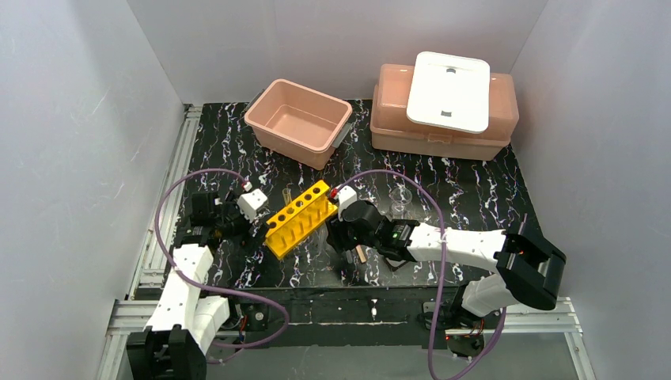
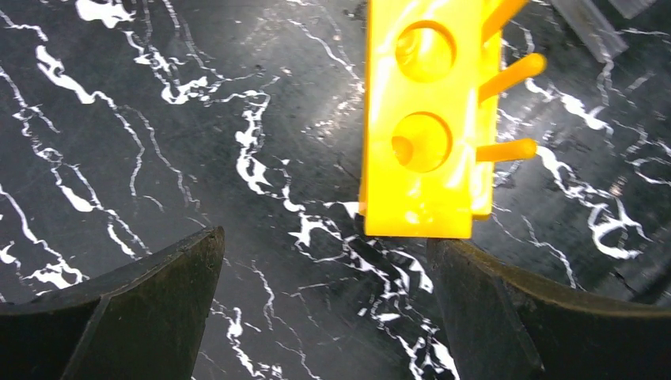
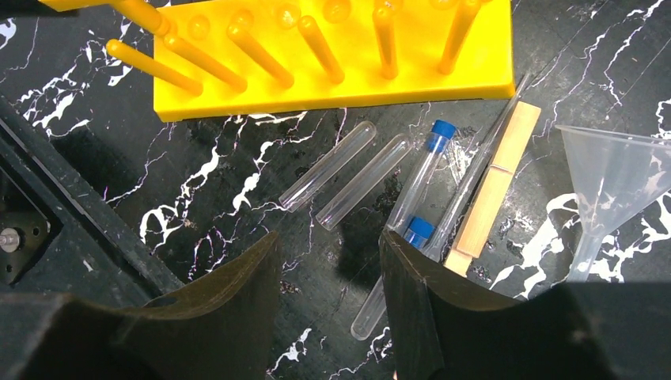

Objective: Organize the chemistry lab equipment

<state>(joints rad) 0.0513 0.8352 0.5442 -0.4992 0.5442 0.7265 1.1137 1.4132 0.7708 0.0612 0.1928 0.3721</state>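
Hovering jaws-apart over glass tubes (image 3: 328, 165), right gripper (image 3: 328, 253) is prob lining up a grab; left gripper (image 2: 324, 261), also spread, is moving by yellow rack (image 2: 419, 119).

Yellow rack (image 2: 419, 119) cut off at top edge, left wrist view. Funnel (image 3: 613, 182) cropped at right edge. Lower blue-capped tube (image 3: 417, 230) partly behind finger (image 3: 427, 317) of right tool (image 3: 331, 245).

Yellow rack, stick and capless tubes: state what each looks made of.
Yellow rack: probably moulded plastic, with glossy highlights. Stick: pale wood by its colour, matte. Capless tubes: transparent and shiny; glass or clear plastic, cannot tell which.
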